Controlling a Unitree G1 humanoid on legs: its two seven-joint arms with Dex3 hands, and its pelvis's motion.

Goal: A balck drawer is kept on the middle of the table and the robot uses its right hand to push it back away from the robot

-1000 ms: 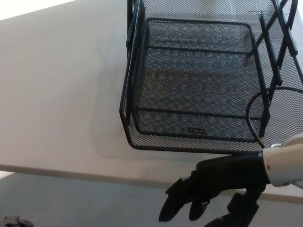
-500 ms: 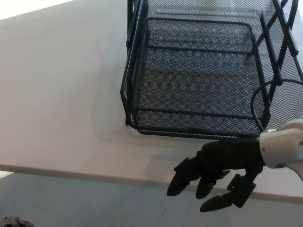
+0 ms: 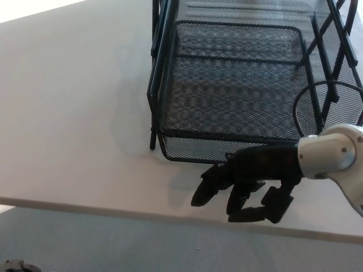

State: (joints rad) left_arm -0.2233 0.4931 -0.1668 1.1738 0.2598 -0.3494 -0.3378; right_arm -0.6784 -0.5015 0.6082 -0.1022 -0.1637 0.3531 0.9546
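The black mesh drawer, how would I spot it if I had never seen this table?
Start at the pale table and look to its middle, by the near edge. There a black wire frame holds the black mesh drawer, a shallow basket whose front juts out toward the robot. The robot's right hand is at its front rim, and it is see-through netting.

Desk [image 3: 68, 113] left of the drawer [image 3: 232, 96] is bare, plenty of room. Right hand [image 3: 249, 181] fills the gap btwn drawer front and desk's near edge; cable [image 3: 300, 107] loops over the right side.
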